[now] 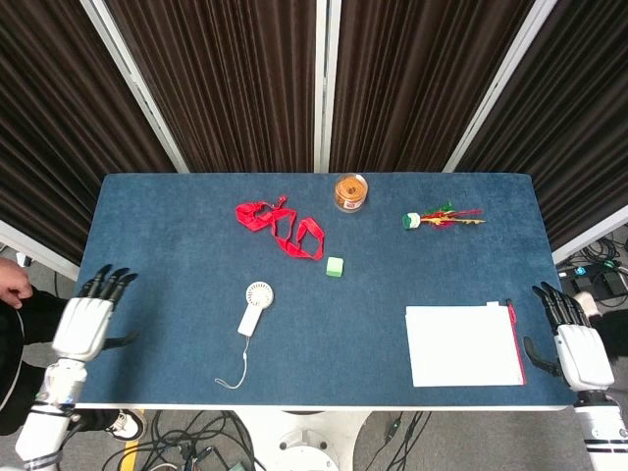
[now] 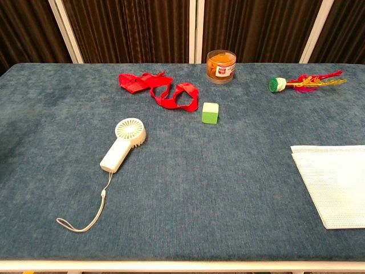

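Observation:
A white hand-held fan (image 1: pixel 253 307) (image 2: pixel 121 144) lies on the blue table (image 1: pixel 177 235) with its wrist cord trailing toward the front edge. My left hand (image 1: pixel 86 316) hangs at the table's left edge, fingers spread and holding nothing; the fan is the nearest thing to it, well off to its right. My right hand (image 1: pixel 572 340) sits off the table's right edge, fingers apart and empty, beside a white pad (image 1: pixel 462 344) (image 2: pixel 333 182). Neither hand shows in the chest view.
A red strap (image 1: pixel 282 227) (image 2: pixel 157 89), a green cube (image 1: pixel 335 266) (image 2: pixel 210 112), an orange-filled jar (image 1: pixel 350 191) (image 2: pixel 220 66) and a feathered toy (image 1: pixel 440 217) (image 2: pixel 301 82) lie across the far half. Dark curtains stand behind. A person's hand (image 1: pixel 12 283) shows at far left.

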Available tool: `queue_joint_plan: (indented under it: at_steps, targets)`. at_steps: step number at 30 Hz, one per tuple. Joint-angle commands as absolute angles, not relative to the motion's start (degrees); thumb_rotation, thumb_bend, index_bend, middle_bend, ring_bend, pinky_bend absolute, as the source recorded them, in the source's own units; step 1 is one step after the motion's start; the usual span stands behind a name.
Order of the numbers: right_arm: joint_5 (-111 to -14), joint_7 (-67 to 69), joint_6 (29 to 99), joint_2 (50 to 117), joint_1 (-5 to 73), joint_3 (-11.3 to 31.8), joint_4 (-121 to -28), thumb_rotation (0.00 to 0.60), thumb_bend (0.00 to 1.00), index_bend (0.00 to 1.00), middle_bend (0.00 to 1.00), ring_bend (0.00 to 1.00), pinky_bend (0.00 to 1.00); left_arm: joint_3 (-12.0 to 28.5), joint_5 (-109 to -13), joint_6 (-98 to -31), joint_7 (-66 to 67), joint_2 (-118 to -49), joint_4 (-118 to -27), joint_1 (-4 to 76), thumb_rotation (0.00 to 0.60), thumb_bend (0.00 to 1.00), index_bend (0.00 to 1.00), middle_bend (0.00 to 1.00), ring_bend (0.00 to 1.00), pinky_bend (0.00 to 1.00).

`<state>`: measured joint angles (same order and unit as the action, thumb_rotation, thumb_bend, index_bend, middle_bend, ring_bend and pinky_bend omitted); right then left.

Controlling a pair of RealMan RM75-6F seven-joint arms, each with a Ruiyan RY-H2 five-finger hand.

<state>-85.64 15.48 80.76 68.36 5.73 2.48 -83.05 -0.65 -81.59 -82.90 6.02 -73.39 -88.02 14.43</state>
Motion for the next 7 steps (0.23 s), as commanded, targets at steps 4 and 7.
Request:
queue_joint_plan:
  at_steps: [4,7]
  targets:
    - [-85.9,13.3,81.0,69.0,5.7,2.3,-83.0,0.600,0.34,0.00,0.00,0.00,0.00,0.6,-81.5,-88.6,-1.6,-71.9,-83.8,9.6,0.400,0.00,0.13,0.05,0.00,0.10]
    - [-85.8,13.1,81.1,69.0,5.6,2.4,-83.0,0.600,0.34,0.00,0.00,0.00,0.00,0.7,-81.1,-88.5,-0.5,-71.6,-83.5,8.9,0.347,0.00,0.13,0.05,0.00,0.09]
